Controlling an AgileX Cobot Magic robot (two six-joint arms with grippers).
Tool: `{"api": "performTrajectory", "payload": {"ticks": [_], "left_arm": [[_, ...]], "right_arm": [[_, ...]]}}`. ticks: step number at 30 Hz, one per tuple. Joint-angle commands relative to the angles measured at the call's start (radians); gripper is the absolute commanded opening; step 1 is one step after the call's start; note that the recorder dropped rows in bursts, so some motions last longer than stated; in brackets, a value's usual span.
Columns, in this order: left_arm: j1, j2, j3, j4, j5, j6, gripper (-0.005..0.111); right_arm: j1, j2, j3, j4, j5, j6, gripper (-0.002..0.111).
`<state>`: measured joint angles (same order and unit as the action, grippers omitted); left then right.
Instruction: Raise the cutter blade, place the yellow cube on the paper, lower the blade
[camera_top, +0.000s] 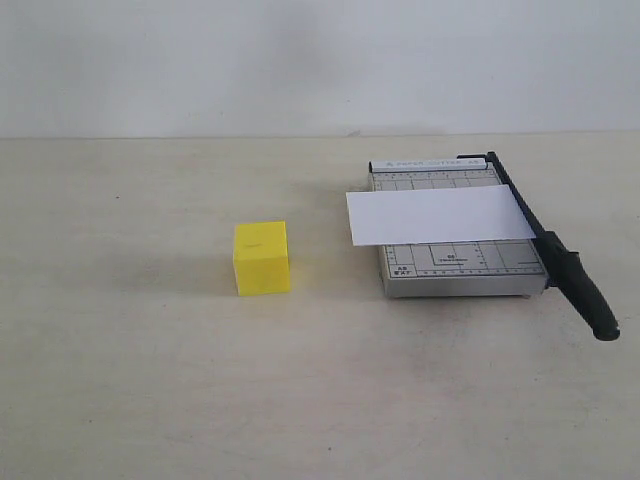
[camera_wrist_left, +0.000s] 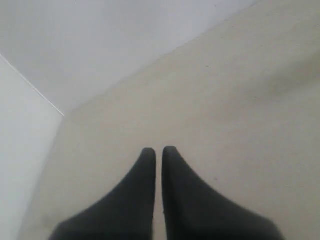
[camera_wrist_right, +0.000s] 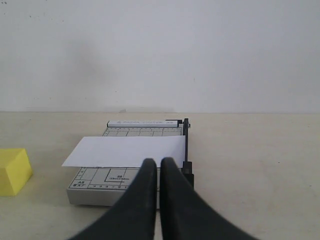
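Nothing done: long black cutter blade (camera_top: 548, 245) sits down at frame right, bright yellow cube (camera_top: 261, 257) on beige bench (camera_top: 150, 380) mid-frame, off the white paper strip (camera_top: 438, 215); left claw (camera_wrist_left: 158, 150) and right claw (camera_wrist_right: 158, 162) clenched, empty.

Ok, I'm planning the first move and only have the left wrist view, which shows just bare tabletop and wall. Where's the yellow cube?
Observer: In the exterior view the yellow cube stands left of the grey trimmer, apart from it.
Operator: Is the blade raised yet?
Observer: No, the cutter blade lies down along the trimmer's right edge.
Operator: And the paper?
Observer: The paper lies across the trimmer and overhangs its left edge.
Operator: What about the right gripper?
Observer: The right gripper is shut on nothing and faces the trimmer.
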<state>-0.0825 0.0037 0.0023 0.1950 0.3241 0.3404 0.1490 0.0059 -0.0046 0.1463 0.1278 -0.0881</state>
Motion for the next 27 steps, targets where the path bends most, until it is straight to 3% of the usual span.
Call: {"api": "performTrajectory", "payload": {"ticks": [1,4,8,11,18,27], "left_arm": [[0.002,-0.004,-0.002,0.064,-0.155,0.078,0.005],[0.002,-0.004,-0.002,0.056,-0.173,0.073,0.005],[0.002,-0.004,-0.002,-0.217,-0.207,-0.165,0.005],[0.002,-0.004,-0.002,-0.338,-0.249,-0.24,0.005],[0.002,-0.004,-0.002,-0.347,-0.38,-0.349,0.005],[0.002,-0.004,-0.002,-0.347,-0.546,-0.35,0.005]], "right_arm": [[0.001,-0.006,0.005,-0.003,-0.005,0.001,0.003],[0.001,-0.006,0.005,-0.003,-0.005,0.001,0.003],[0.001,-0.006,0.005,-0.003,-0.005,0.001,0.003],[0.001,-0.006,0.005,-0.003,-0.005,0.001,0.003],[0.001,-0.006,0.005,-0.003,-0.005,0.001,0.003],[0.001,-0.006,0.005,-0.003,-0.005,0.001,0.003]]}}
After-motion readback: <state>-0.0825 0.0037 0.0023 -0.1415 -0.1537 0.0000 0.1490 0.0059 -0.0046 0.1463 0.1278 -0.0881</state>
